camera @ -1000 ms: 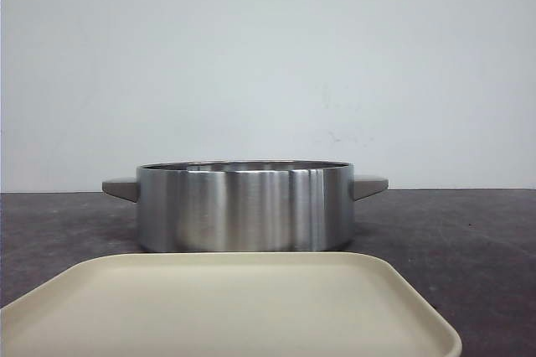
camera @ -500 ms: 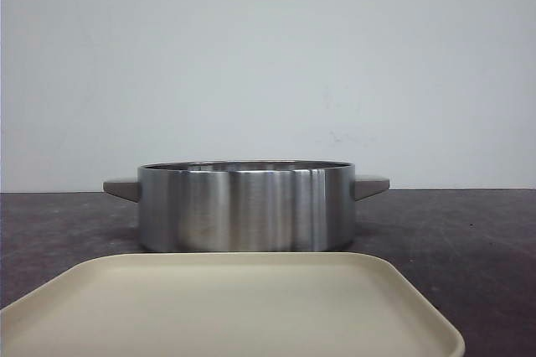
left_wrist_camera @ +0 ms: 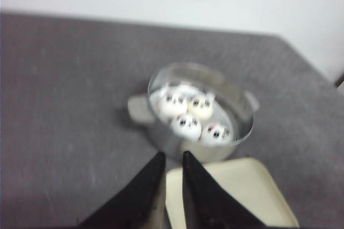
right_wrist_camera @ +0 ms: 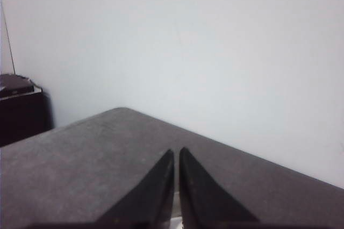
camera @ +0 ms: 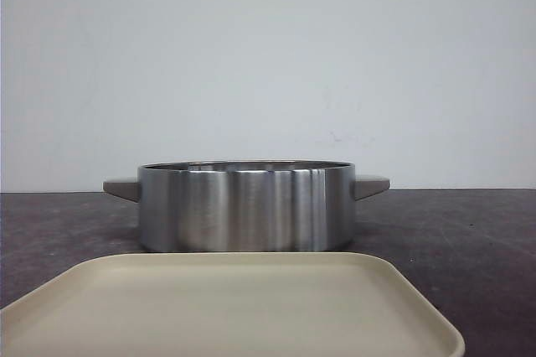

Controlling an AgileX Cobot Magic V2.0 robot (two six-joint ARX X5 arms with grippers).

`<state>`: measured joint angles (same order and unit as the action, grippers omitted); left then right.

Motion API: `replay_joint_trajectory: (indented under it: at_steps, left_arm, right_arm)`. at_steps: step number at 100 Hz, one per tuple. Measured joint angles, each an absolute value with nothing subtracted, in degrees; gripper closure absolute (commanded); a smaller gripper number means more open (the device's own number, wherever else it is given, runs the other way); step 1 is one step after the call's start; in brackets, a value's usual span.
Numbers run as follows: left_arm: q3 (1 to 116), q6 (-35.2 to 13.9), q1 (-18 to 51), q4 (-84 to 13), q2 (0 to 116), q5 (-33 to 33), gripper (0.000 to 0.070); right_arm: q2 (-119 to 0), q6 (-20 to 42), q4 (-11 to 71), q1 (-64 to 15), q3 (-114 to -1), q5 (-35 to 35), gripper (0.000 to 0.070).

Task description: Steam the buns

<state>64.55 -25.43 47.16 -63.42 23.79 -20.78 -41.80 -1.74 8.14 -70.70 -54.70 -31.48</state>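
Four white panda-faced buns [left_wrist_camera: 186,125] sit close together inside the steel pot [left_wrist_camera: 177,145], seen only in the blurred left wrist view. In the front view the pot [camera: 243,210] stands behind the plate, and its wall hides the buns. My left gripper [left_wrist_camera: 172,155] hangs high above the near side of the pot and the plate edge, its jaws a narrow gap apart and empty. My right gripper [right_wrist_camera: 177,152] is shut and empty over the table, pointing at the wall. Neither gripper shows in the front view.
A beige square plate [camera: 234,307] lies empty in front of the pot; it also shows in the left wrist view [left_wrist_camera: 242,191]. The table is dark grey. A dark cabinet [right_wrist_camera: 19,108] stands beyond the table's far corner in the right wrist view.
A dark blurred shape at the top edge of the front view one second ago has gone out of view. The pot and the plate have not moved.
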Motion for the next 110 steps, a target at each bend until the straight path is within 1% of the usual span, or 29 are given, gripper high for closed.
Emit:
replay_joint_trajectory:
  at_steps: [8, 21, 88, 98, 104, 110]
  left_arm:
    - [64.34, -26.59, 47.16, -63.18, 23.81, -20.78, 0.0689]
    - [64.47, -27.16, 47.16, -62.98, 23.24, -20.78, 0.0688]
    - [64.47, -27.66, 47.16, -62.74, 23.24, -20.78, 0.0688]
    - [64.47, -27.66, 47.16, -62.74, 23.24, -20.78, 0.0688]
    - [64.47, -27.66, 47.16, -62.74, 23.24, -20.78, 0.0688]
    - [64.47, -27.66, 47.16, -62.74, 23.24, -20.78, 0.0688]
  right_arm:
    - [-41.60, -1.74, 9.85, -70.70, -54.70, -31.48, 0.0690]
    - [-41.39, -1.74, 13.52, -70.70, -54.70, -31.51, 0.0690]
    - [-41.52, -1.74, 13.52, -70.63, -54.70, -31.48, 0.0690]
    - [-40.80, -1.72, 15.18, -68.38, -54.70, -31.18, 0.0690]
    - [-39.46, -1.74, 18.48, -65.21, -54.33, -30.87, 0.0690]
    - [-37.45, -1.98, 20.03, -60.69, -52.58, -29.87, 0.0690]
